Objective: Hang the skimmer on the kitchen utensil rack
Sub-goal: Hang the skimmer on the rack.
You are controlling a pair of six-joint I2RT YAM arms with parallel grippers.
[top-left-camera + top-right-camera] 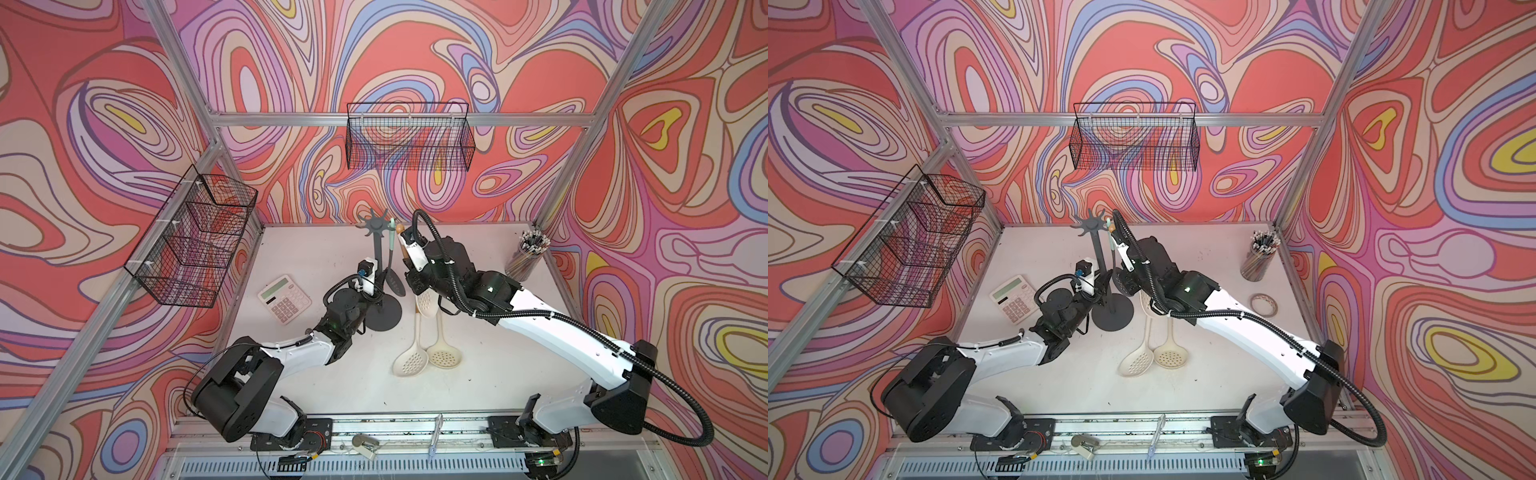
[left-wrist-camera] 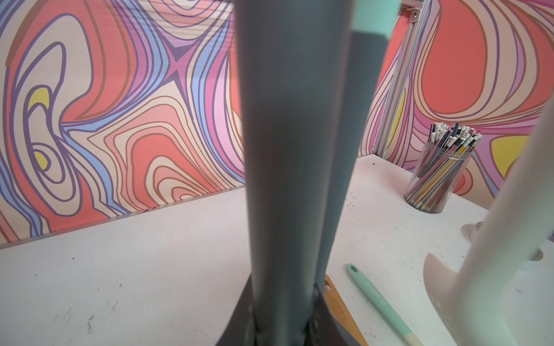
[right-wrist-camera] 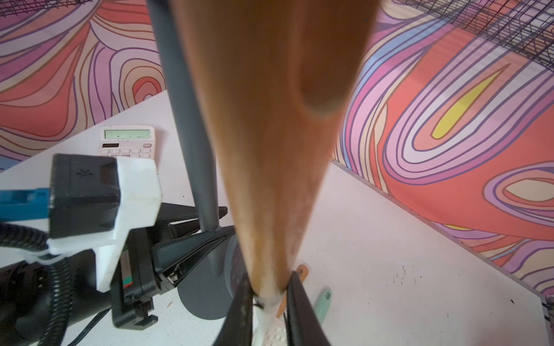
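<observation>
- Spanning the floor of the cell, a white table (image 1: pixel 478 386) carried the kitchen utensil rack (image 1: pixel 379 253), which stood upright near its middle with the round base flat on the top.
- Two black wire baskets hung on the walls: a long basket (image 1: pixel 409 137) high behind the rack, and a divided basket (image 1: pixel 195 237) off to the rack's left.
- The left gripper (image 3: pixel 217 220) was clamped tight on the rack's pole, around the middle and well above the base.
- The right gripper (image 3: pixel 270 284) was pinched narrow on the skimmer (image 1: pixel 427 302), holding the neck where the wooden handle (image 3: pixel 269 149) met the cream perforated head.
- The skimmer stood nearly upright just to the rack's right, head down, with the handle's tip level with the crown of hooks (image 1: pixel 376 224); whether it touched a hook could not be told.
- A grey slotted spoon (image 1: pixel 395 283) with a mint handle hung from the crown, between the pole and the held skimmer.
- A cream ladle-shaped strainer (image 1: pixel 411 361) and a second strainer (image 1: pixel 444 353) lay side by side on the table, in front of the rack's base and to its right.
- A calculator (image 1: pixel 284 298) lay near the base, on the rack's left.
- A clear cup of pencils (image 1: pixel 524 257) stood well to the rack's right, by the wall.
- A roll of tape (image 1: pixel 1263 304) lay well to the rack's right too.
</observation>
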